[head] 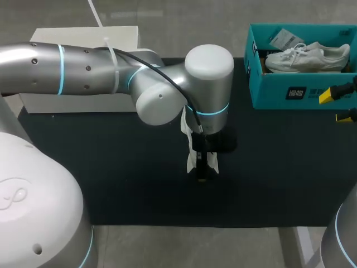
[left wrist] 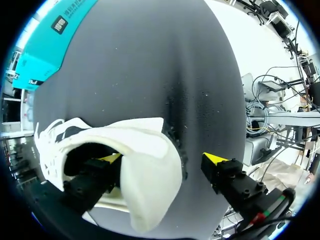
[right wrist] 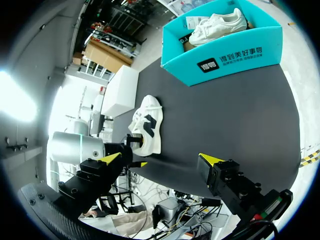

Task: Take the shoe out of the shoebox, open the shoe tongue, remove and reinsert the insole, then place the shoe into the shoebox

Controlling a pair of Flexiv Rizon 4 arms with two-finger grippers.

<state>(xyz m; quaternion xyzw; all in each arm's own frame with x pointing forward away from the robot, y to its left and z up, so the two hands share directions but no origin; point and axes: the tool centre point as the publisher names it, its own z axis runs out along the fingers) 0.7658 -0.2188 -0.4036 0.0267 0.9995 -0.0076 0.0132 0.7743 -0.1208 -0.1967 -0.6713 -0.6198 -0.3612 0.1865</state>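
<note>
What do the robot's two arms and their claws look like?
The left arm is a round silver tube with glowing cyan rings. A black cable runs along it, held by a white tie. The right arm has the same silver shell and a cyan ring. The left claw and the right claw have black bolted fingers with yellow tips.

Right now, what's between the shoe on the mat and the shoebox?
Nothing: bare black mat between shoe and shoebox, clear in the right wrist view.
</note>
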